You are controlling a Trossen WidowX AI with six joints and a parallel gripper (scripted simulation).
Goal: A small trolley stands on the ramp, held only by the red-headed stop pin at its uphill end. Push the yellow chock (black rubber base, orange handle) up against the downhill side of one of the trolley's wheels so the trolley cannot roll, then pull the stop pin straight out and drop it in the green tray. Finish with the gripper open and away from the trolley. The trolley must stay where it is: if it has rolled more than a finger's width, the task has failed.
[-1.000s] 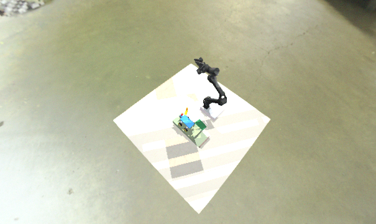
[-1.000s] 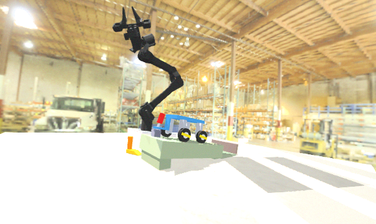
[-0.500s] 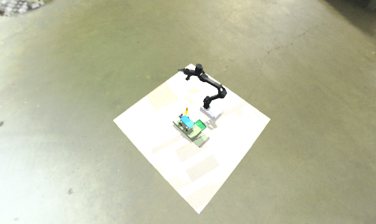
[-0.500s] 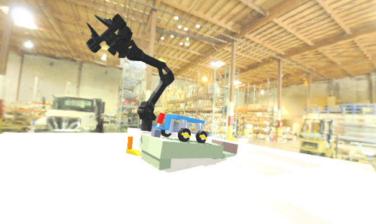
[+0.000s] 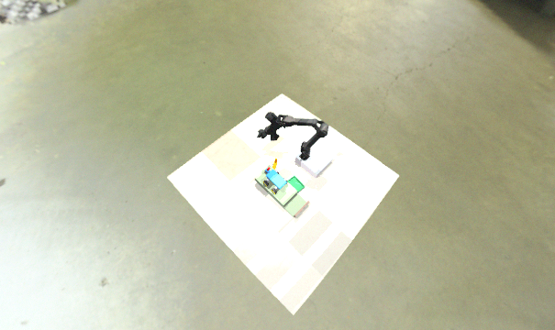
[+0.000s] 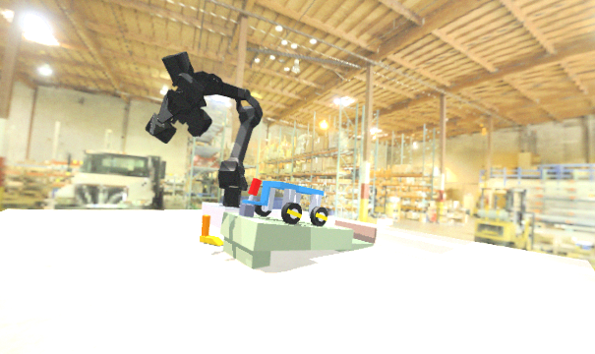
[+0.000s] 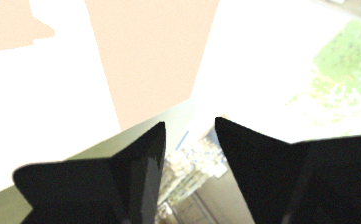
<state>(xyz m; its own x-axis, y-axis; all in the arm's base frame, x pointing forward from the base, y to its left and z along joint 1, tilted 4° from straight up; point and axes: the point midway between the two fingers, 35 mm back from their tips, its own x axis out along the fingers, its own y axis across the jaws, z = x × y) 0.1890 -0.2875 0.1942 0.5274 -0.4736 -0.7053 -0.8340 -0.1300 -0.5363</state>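
Note:
The blue trolley (image 5: pixel 276 179) (image 6: pixel 291 189) stands on the pale green ramp (image 5: pixel 284 196) (image 6: pixel 277 238), with the red-headed stop pin (image 5: pixel 267 170) (image 6: pixel 254 186) at its uphill end. The yellow chock with orange handle (image 5: pixel 274 164) (image 6: pixel 206 227) stands on the white mat beside the ramp's high end, apart from the wheels. My gripper (image 5: pixel 261 134) (image 6: pixel 178 129) (image 7: pixel 190 124) hangs high above the mat, well away from the chock and the trolley. Its fingers are partly open with nothing between them. The green tray (image 5: pixel 297 183) lies beside the ramp.
The arm's white base (image 5: pixel 314 167) stands behind the ramp and the tray. A brown block (image 5: pixel 302 209) (image 6: pixel 356 230) closes the ramp's low end. The white mat (image 5: pixel 240 229) has beige patches and ends on a concrete floor.

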